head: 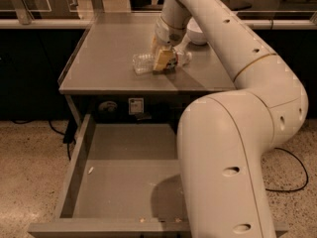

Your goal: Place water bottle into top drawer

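The water bottle (142, 62) lies on its side on the flat grey cabinet top (109, 48), clear and ribbed. My gripper (164, 63) reaches down from the white arm and sits right over the bottle's middle, hiding its label band. The bottle sticks out to the left and right of the gripper. The top drawer (124, 177) is pulled out wide below the cabinet front, with a bare grey bottom and low sides.
A white bowl (198, 33) stands on the cabinet top behind and to the right of the gripper. My arm's large white body (223, 172) covers the drawer's right part. A black cable (292, 182) lies on the speckled floor at the right.
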Tool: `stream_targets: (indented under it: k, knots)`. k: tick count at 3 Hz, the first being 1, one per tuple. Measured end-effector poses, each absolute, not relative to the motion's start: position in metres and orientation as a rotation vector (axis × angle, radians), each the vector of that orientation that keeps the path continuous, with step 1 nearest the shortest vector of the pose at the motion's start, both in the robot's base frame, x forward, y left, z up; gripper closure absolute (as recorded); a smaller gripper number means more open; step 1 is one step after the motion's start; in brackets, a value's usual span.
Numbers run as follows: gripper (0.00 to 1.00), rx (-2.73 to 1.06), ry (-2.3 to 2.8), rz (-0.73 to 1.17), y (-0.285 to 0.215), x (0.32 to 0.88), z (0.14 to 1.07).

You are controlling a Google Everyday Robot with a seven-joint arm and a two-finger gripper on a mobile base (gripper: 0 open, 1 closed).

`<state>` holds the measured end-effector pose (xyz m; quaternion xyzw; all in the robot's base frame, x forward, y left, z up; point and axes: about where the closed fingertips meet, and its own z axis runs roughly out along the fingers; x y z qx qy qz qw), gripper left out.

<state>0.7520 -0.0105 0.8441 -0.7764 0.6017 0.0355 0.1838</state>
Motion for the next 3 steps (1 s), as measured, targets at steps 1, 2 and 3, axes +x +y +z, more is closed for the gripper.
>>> stream_targets:
  k: [1,2,3]
  knots:
    - [1.00,-2.189,1.697,0.100,-0.0105,0.7520,0.8441]
    - [1.00,-2.189,1.697,0.100,-0.0104,0.7520,0.8440]
    - [1.00,-2.171,1.679,0.112,-0.0085,0.7527,0.8488]
